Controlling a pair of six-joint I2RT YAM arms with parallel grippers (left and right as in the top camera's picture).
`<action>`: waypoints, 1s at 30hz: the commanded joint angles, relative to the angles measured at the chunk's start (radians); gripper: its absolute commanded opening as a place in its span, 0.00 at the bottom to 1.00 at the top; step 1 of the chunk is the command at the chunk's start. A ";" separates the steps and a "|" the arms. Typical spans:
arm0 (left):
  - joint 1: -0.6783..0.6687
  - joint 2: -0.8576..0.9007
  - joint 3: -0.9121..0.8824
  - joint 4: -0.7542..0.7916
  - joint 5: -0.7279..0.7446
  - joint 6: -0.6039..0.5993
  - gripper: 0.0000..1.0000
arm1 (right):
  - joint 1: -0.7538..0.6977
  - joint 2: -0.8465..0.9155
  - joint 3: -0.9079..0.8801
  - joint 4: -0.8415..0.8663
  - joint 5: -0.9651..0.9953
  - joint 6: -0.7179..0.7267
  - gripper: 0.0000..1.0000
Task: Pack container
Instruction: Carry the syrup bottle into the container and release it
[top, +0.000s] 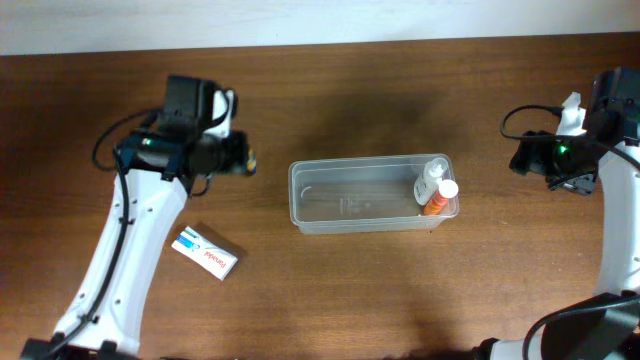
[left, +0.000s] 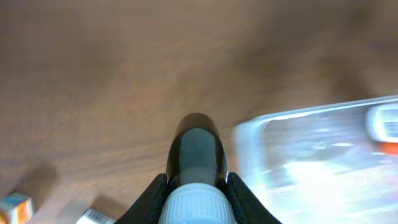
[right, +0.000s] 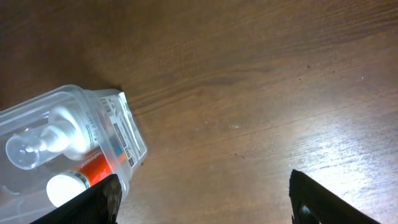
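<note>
The clear plastic container (top: 330, 200) sits at the table's middle. At its right end lie a white pump bottle (top: 430, 180) and an orange bottle with a white cap (top: 440, 196). My left gripper (left: 196, 196) is shut on a dark bottle with a white ribbed cap (left: 196, 155), held above the table left of the container (left: 311, 155). In the overhead view the left gripper (top: 240, 160) is to the container's left. My right gripper (right: 202, 199) is open and empty, right of the container (right: 118, 134). The right gripper (top: 525, 158) hangs over bare wood.
A small white box with blue and red print (top: 204, 252) lies on the table by the left arm; its edge shows in the left wrist view (left: 93, 216), next to a small orange and white object (left: 15, 206). The table's far edge meets a white wall.
</note>
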 joint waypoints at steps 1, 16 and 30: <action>-0.093 -0.022 0.090 -0.013 0.000 -0.102 0.05 | -0.002 0.003 0.002 0.000 -0.014 0.008 0.79; -0.487 0.161 0.107 0.142 -0.064 -0.132 0.04 | -0.002 0.003 0.002 -0.027 -0.014 0.008 0.78; -0.578 0.416 0.107 0.463 -0.064 -0.024 0.03 | -0.002 0.003 0.002 -0.026 -0.014 0.008 0.78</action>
